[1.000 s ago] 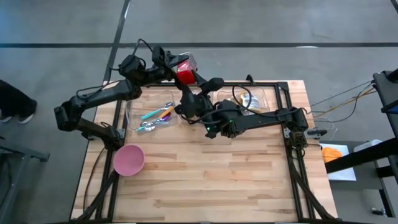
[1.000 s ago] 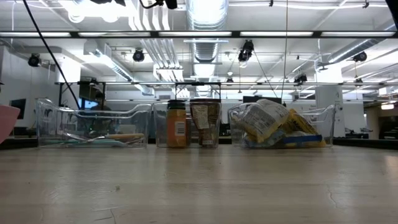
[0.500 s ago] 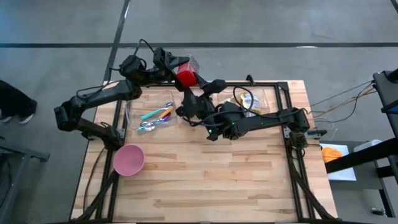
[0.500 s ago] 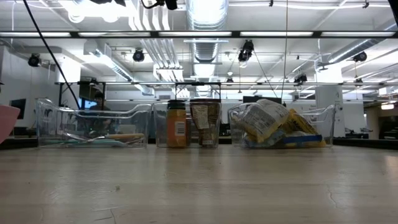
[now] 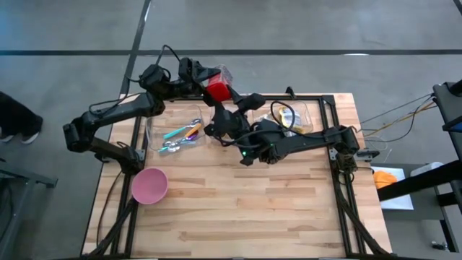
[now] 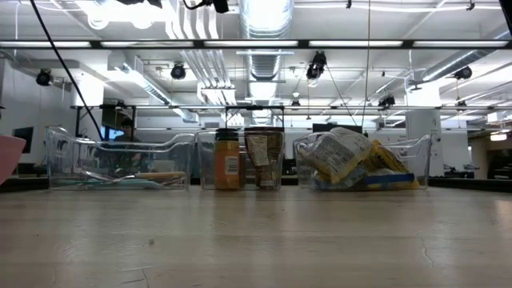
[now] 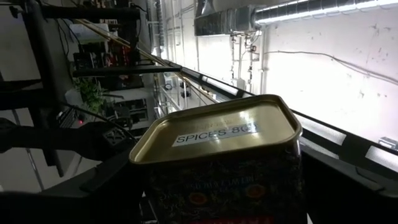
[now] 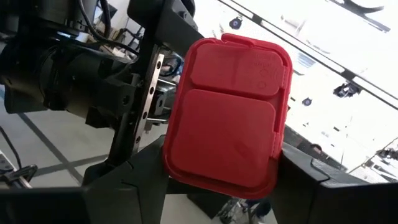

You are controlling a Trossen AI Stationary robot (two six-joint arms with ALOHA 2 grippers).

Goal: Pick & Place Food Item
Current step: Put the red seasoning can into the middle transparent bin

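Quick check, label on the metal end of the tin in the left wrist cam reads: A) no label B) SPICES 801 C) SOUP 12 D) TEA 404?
B: the left wrist view shows a white strip printed SPICES 801 on the gold end of the spice tin.

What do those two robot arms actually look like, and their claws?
Both arms are black and jointed, built of slim tubes and chunky joint housings. Black cables loop along the left arm. The right arm carries a small green light near its wrist. Each ends in a dark two-fingered claw, left claw and right claw.
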